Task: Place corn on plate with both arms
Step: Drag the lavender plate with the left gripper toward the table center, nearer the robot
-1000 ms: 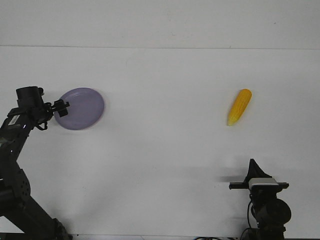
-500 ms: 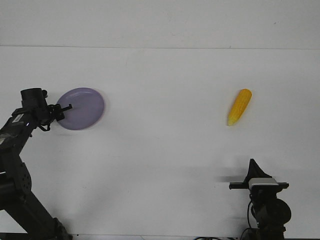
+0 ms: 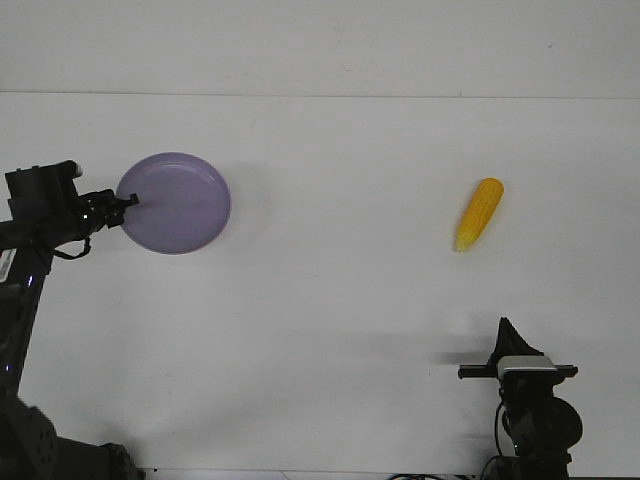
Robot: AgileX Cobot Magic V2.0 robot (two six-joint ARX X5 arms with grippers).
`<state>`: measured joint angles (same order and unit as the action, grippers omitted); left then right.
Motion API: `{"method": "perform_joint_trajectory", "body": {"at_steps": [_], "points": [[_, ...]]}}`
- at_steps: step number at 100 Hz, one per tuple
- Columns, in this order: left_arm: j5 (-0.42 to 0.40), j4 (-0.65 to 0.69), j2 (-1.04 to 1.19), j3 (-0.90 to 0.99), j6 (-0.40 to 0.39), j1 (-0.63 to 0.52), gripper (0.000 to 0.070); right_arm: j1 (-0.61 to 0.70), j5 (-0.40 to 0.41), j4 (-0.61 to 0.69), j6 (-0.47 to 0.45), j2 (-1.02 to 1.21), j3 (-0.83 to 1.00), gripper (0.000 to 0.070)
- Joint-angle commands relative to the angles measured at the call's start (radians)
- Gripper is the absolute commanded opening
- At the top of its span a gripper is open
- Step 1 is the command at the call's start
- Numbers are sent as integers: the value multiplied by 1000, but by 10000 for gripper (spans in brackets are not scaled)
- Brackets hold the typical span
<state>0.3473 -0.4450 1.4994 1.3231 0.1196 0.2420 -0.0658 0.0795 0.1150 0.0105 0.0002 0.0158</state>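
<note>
The left gripper [image 3: 127,203] sits at the left side of the white table [image 3: 330,300], its fingers closed narrowly on the left rim of the plate [image 3: 178,203]. The plate is round, lavender-purple and shallow, with a low raised rim; it is lifted off the table surface. The left arm [image 3: 40,215] extends from the lower left corner up to the gripper, with cables exposed near the wrist.

The corn [image 3: 478,214] lies on the right half of the table, well apart from the plate. It is a yellow tapered cob, angled with its thick end farther from the robot and its narrow end nearer. Nothing touches it.

The right gripper [image 3: 507,333] stands near the bottom right edge, nearer the robot than the corn and apart from it. Its pointed tip faces upward above a grey-white wrist block [image 3: 518,366]; the fingers are closed on nothing.
</note>
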Motion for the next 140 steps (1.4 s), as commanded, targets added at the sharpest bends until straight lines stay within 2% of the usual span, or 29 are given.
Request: {"method": "perform_joint_trajectory", "body": {"at_steps": [1, 13, 33, 48, 56, 67, 83, 107, 112, 114, 124, 127, 131, 140], "points": [[24, -29, -64, 9, 17, -24, 6, 1, 0, -10, -11, 1, -3, 12], [45, -48, -208, -54, 38, -110, 6, 1, 0, -10, -11, 1, -3, 12], [46, -19, -373, -294, 86, -336, 6, 1, 0, -10, -11, 1, -3, 12], [33, 80, -402, -479, 187, -529, 6, 1, 0, -10, -11, 1, -3, 12], [0, 148, -387, -560, 225, -621, 6, 1, 0, -10, -11, 1, -3, 12], [-96, 224, -358, -630, 242, -730, 6, 1, 0, -10, -11, 1, -3, 12], [-150, 280, -289, -655, 241, -790, 6, 1, 0, -10, -11, 1, -3, 12], [-209, 306, -214, -655, 227, -802, 7, 1, 0, -10, -11, 1, -3, 12], [-216, 311, -213, -655, 225, -802, 45, 1, 0, -10, -11, 1, -3, 12], [-217, 313, -213, -655, 224, -802, 86, 1, 0, -10, -11, 1, -3, 12], [-227, 314, -215, -655, 209, -801, 406, 1, 0, -10, -11, 1, -3, 12], [-236, 315, -215, -655, 209, -801, 479, 1, 0, -10, -11, 1, -3, 12], [-242, 318, -216, -655, 205, -801, 522, 1, 0, -10, -11, 1, -3, 12], [-243, 330, -224, -653, 188, -801, 524, 1, 0, -10, -11, 1, -3, 12]]}}
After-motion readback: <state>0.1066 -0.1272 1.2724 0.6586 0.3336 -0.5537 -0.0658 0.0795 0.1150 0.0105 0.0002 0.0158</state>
